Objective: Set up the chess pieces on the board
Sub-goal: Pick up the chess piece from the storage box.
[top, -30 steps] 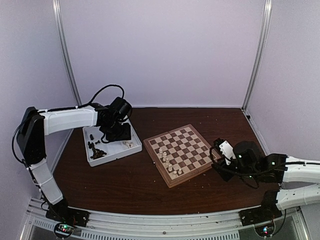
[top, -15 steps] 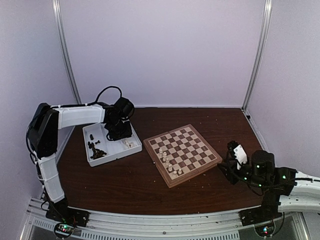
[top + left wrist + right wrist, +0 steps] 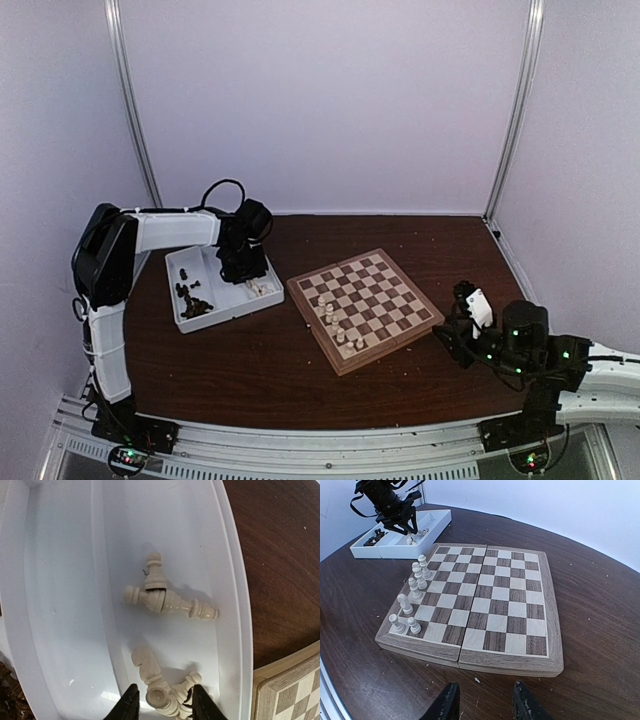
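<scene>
Several cream pieces [image 3: 157,696] sit between left gripper [image 3: 163,701] jaws, perhaps touching.

pcs [image 3: 413,587] crowd board [image 3: 495,615] edge, rest open

No legible text, label, brand name, number or sign was found in any of the three views. No lettering could be made out on the border of the board [image 3: 546,605] or on the white tray [image 3: 65,580].
</scene>
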`<state>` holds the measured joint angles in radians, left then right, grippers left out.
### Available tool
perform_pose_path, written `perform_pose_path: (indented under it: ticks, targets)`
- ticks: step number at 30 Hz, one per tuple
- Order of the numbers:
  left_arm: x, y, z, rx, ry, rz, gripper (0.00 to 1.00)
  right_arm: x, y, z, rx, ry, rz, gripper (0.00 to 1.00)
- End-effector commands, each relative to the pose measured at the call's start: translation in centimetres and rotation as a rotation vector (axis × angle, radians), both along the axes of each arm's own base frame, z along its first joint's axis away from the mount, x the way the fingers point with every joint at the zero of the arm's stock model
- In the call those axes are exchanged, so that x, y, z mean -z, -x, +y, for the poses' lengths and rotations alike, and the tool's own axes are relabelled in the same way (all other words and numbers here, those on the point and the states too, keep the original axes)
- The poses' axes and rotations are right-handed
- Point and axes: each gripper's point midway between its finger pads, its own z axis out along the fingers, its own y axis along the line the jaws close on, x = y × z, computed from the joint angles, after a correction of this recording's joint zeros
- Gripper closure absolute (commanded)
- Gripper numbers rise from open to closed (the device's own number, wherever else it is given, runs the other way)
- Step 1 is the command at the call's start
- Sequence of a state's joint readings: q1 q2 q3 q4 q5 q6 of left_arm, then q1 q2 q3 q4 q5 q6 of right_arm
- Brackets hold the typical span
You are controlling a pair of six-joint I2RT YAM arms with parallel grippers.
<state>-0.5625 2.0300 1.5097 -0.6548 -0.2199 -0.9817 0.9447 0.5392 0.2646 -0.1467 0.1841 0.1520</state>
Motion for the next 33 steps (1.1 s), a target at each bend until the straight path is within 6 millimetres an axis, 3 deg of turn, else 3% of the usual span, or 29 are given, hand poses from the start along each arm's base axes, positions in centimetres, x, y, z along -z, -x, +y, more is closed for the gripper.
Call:
perform_pose_path:
  ticks: [1, 5, 15, 16, 20, 21, 33]
  targets:
    - [-0.2, -1.0, -0.2, -0.037, 0.033, -0.014, 0.65, -0.6, -0.2, 0.4, -0.011, -0.009, -0.017, 0.62]
    - [-0.1, -1.2, 0.0, -0.042, 0.026, -0.014, 0.73, -0.5, -0.2, 0.4, -0.011, -0.007, -0.016, 0.62]
    - [0.9, -1.0, -0.2, -0.041, 0.036, 0.012, 0.73, -0.6, -0.2, 0.4, -0.013, -0.007, -0.017, 0.62]
    - [0.9, -1.0, -0.3, -0.039, 0.038, 0.013, 0.75, -0.5, -0.2, 0.4, -0.013, -0.007, -0.016, 0.61]
    - [0.5, -1.1, -0.2, -0.040, 0.038, -0.004, 0.99, -0.5, -0.1, 0.5, -0.017, -0.008, -0.015, 0.61]
    - [0.2, -1.2, -0.3, -0.036, 0.045, -0.013, 1.00, -0.6, -0.1, 0.5, -0.018, -0.008, -0.016, 0.61]
    - [-2.0, -1.6, -4.8, 0.102, 0.159, -0.163, 1.00, -0.3, -0.1, 0.7, -0.026, 0.002, -0.007, 0.60]
